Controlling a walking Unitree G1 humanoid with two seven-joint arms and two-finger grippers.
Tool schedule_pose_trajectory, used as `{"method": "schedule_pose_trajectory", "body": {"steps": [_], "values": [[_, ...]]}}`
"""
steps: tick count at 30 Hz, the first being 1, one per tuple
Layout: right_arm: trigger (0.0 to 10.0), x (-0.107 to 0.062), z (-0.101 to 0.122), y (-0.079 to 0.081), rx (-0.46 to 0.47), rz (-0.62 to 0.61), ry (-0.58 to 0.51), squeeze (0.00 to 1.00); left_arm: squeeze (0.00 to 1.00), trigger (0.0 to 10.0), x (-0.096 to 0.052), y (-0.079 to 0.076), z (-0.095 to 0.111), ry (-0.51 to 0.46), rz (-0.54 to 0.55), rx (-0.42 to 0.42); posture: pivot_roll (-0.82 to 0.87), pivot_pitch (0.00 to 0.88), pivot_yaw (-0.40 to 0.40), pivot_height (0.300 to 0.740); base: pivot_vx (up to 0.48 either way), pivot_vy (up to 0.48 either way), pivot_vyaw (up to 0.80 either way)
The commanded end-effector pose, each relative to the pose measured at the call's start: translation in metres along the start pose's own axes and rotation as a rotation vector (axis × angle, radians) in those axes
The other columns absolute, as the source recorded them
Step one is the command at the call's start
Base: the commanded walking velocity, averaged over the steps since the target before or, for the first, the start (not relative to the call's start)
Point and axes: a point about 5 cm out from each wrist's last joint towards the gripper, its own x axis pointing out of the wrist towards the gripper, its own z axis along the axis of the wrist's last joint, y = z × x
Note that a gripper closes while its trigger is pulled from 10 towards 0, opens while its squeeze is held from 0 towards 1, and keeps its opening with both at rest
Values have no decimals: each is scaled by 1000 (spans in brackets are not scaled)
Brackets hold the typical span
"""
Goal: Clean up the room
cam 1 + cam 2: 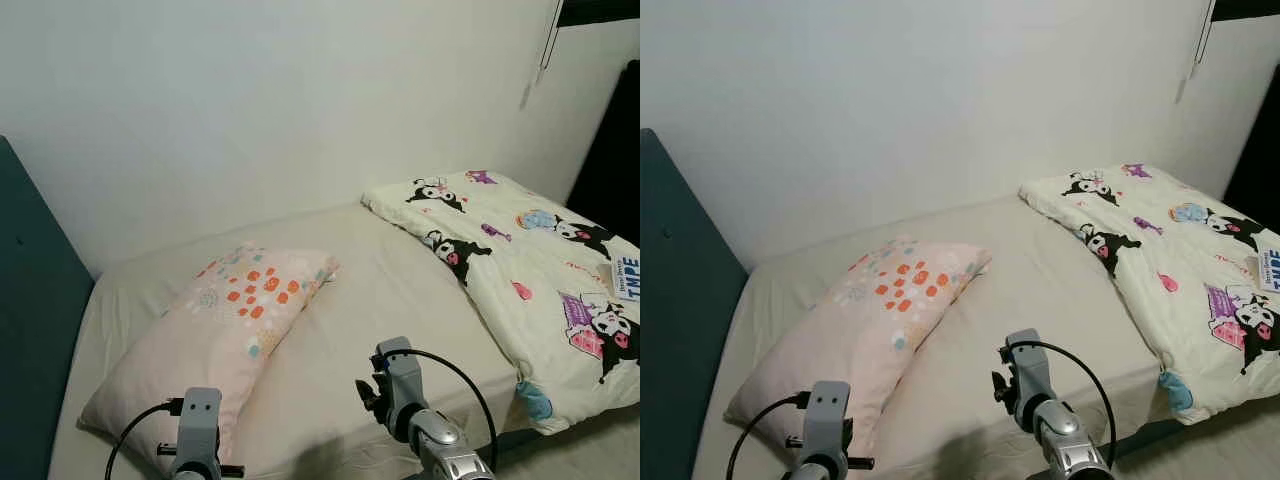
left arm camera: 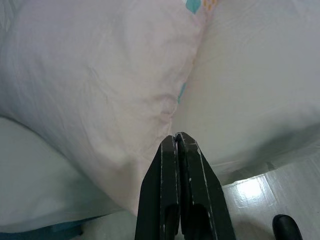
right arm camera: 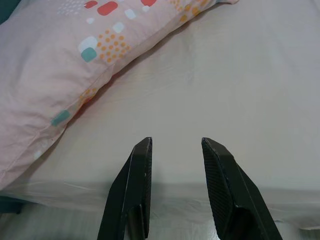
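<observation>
A pink pillow (image 1: pixel 225 325) with orange and teal spots lies slanted on the cream bed sheet (image 1: pixel 390 300), toward the headboard side. A cream quilt (image 1: pixel 540 265) printed with black-and-white cartoon figures lies spread flat on the bed's right half and hangs over the near edge. Both arms are raised low in front of the bed's near edge. My left gripper (image 2: pixel 176 136) is shut with nothing in it, its tips over the pillow's near corner (image 2: pixel 100 100). My right gripper (image 3: pixel 175 142) is open above bare sheet (image 3: pixel 240 85), with the pillow (image 3: pixel 75 65) to one side.
A dark teal headboard (image 1: pixel 35 330) stands at the bed's left end. A plain white wall (image 1: pixel 280 100) runs behind the bed. A dark opening (image 1: pixel 610 140) is at the far right. Pale floor (image 2: pixel 280 190) lies below the bed's near edge.
</observation>
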Motion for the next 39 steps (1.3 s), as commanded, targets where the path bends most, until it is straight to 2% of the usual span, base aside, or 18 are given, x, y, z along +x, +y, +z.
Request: {"method": "schedule_pose_trajectory", "body": {"steps": [1,9,10,15,39], "values": [[10000,0,0,1,17,3,-5,0,0,10000,-1,4,-4,16,7,20,-81,0,22,738,0,0,0],[10000,0,-3,-1,4,2,9,0,0,10000,-1,4,-4,15,24,3,-84,0,-13,738,0,0,0],[10000,-1,-3,-3,-6,3,18,0,0,10000,-1,1,-3,11,35,-11,-76,0,-42,738,0,0,0],[10000,-1,-3,-6,2,-3,21,0,0,10000,-3,-4,-5,8,35,-15,-72,0,-58,738,0,0,0],[10000,0,0,-9,-33,-28,14,0,0,10000,-1,1,0,-18,60,-37,-72,0,-45,738,0,0,0]]}}
